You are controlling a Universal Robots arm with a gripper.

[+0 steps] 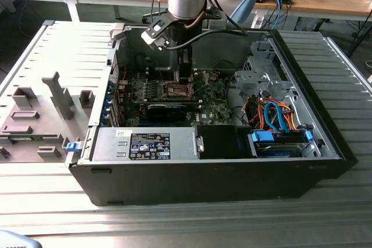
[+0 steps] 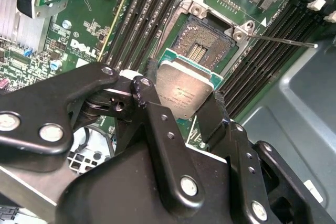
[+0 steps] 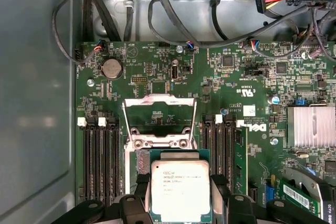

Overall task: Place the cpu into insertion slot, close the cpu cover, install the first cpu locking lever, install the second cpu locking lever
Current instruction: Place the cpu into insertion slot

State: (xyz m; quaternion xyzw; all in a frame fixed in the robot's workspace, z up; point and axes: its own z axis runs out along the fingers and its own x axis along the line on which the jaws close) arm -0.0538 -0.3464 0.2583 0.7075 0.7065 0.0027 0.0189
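Note:
In both wrist views my gripper (image 2: 184, 100) (image 3: 180, 184) is shut on the cpu (image 2: 181, 87) (image 3: 180, 192), a silver-topped square chip with a green rim pinched by its two opposite edges. It hangs just over the insertion slot (image 2: 203, 43), whose dark pin field shows partly uncovered beyond the chip. The cpu cover (image 3: 160, 99) is swung open, its silver frame standing behind the socket. A thin locking lever (image 2: 286, 41) sticks out free beside the socket. In the exterior view the gripper (image 1: 185, 78) reaches down inside the computer case over the green board (image 1: 209, 105).
Black memory slots (image 3: 100, 161) (image 3: 223, 156) flank the socket on both sides. A finned heatsink (image 3: 311, 126) and a black card (image 1: 167, 110) sit nearby. Loose cables (image 3: 157, 19) run along the case wall, and a drive bay with orange and blue cables (image 1: 278, 114) fills the exterior view's right.

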